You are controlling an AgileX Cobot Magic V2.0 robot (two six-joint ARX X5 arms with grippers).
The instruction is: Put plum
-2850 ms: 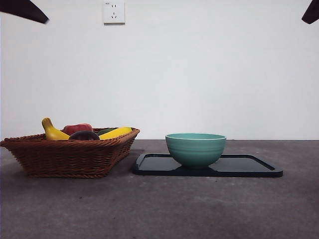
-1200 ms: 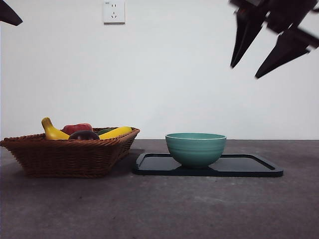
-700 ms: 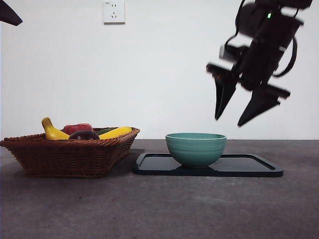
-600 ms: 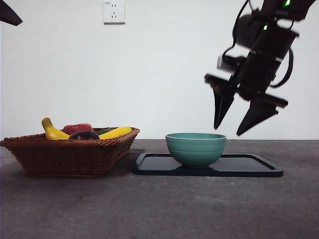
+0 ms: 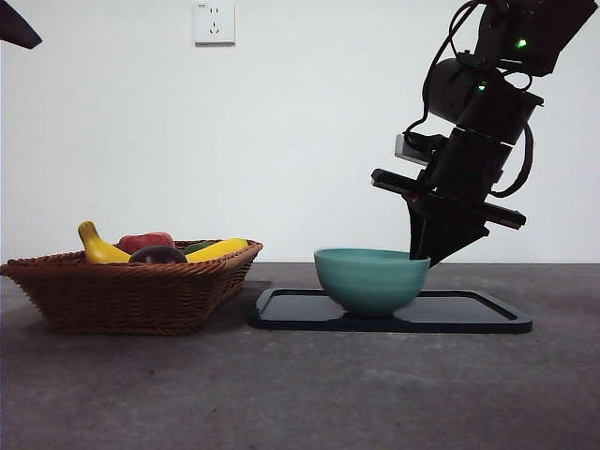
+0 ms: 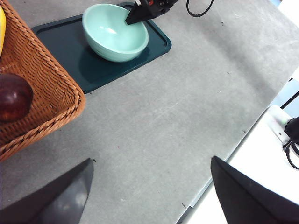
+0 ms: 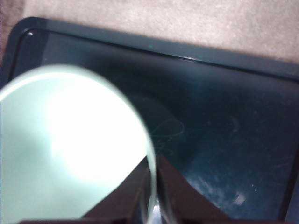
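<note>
The plum (image 5: 157, 254) is a dark maroon fruit lying in the wicker basket (image 5: 131, 292) at the left; the left wrist view shows the plum (image 6: 14, 95) just inside the basket's rim (image 6: 44, 88). My left gripper (image 6: 149, 196) hangs open high above the table, holding nothing. My right gripper (image 5: 427, 253) is down at the green bowl (image 5: 370, 278) on the dark tray (image 5: 469, 317). In the right wrist view its jaws (image 7: 153, 186) pinch the bowl's rim (image 7: 70, 154), one inside and one outside. The bowl sits slightly tilted.
Yellow bananas (image 5: 98, 248) and a red fruit (image 5: 145, 241) share the basket with the plum. The table's edge (image 6: 233, 149) runs past the left gripper, with a white device (image 6: 279, 123) and cables beyond it. A wall socket (image 5: 214, 22) is on the back wall.
The right arm came down from the top right corner to the bowl and shut its jaws on the rim. The bowl shifted slightly right. The left arm and the fruit stayed put.
</note>
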